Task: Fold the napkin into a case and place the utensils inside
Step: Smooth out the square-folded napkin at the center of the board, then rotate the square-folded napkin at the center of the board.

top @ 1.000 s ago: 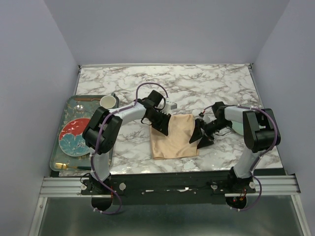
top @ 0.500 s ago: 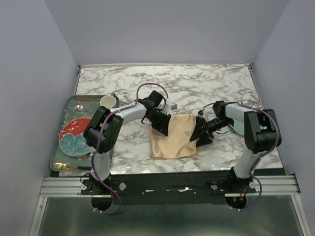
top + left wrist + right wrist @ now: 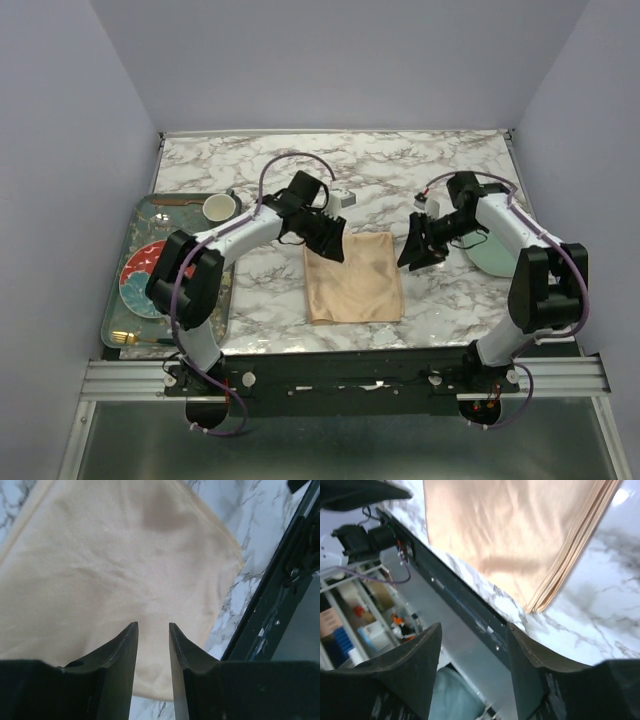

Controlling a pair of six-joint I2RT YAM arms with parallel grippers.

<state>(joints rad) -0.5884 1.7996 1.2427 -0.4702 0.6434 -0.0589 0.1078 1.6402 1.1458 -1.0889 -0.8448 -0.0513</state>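
Observation:
The peach-orange napkin lies flat, folded into a layered rectangle, in the middle of the marble table. My left gripper hovers over its far left corner. In the left wrist view the cloth spreads below that gripper, which is open a narrow gap with nothing in it. My right gripper hangs just off the napkin's right edge, open and empty. The cloth's stacked edge shows in the right wrist view. A gold utensil lies at the near end of the tray.
The grey patterned tray at the left holds a red and blue plate and a cream cup. A pale green plate sits under the right arm. The table's front rail runs close below the napkin.
The right gripper drew up and back from the napkin's right edge and narrowed. The left gripper let its jaws part a little and rose. The napkin now lies flatter and squarer.

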